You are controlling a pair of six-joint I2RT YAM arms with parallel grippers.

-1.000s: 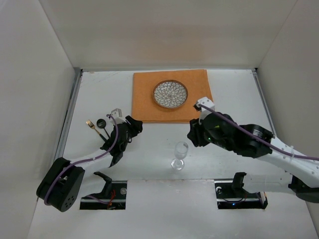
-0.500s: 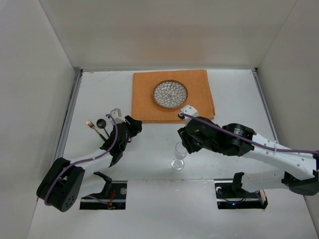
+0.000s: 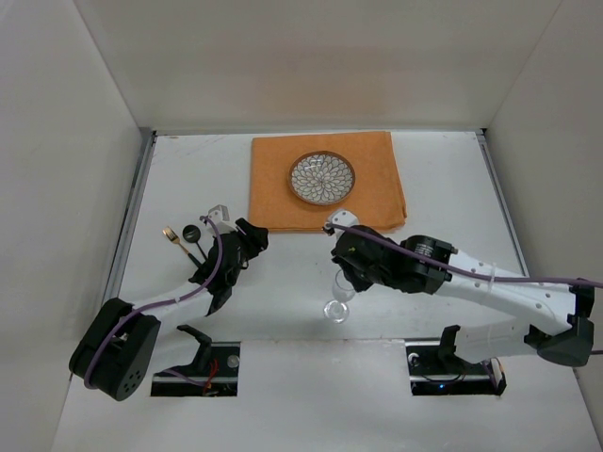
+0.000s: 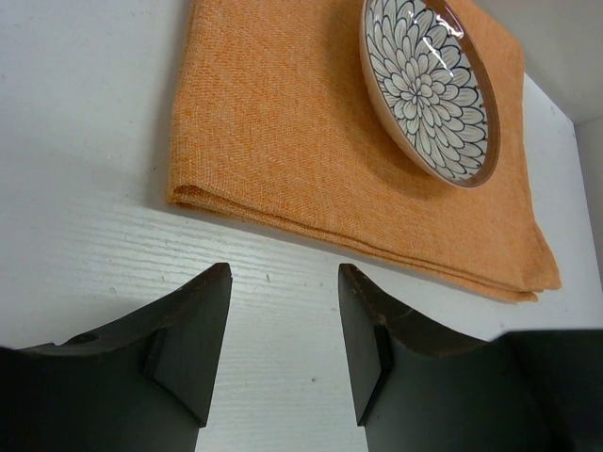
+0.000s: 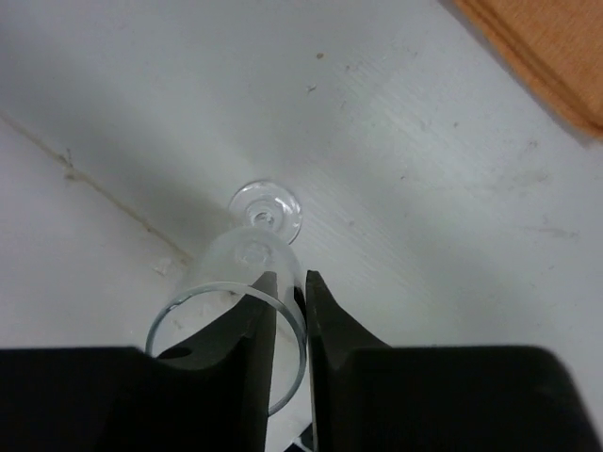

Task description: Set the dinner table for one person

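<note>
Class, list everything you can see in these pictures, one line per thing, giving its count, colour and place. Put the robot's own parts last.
dinner table: one, matte white, under everything.
walls: white, around the table's sides and back.
cloth: one, orange, square, at the far middle of the table.
plate: one, brown rim with a white-and-dark petal pattern, on the cloth.
wine glass: one, clear, on bare table nearer than the cloth.
cutlery: at least two pieces, one gold, one black, left of the cloth beside the left arm.
left gripper: black, open, empty, facing the cloth.
right gripper: black, closed on the wine glass's rim.
</note>
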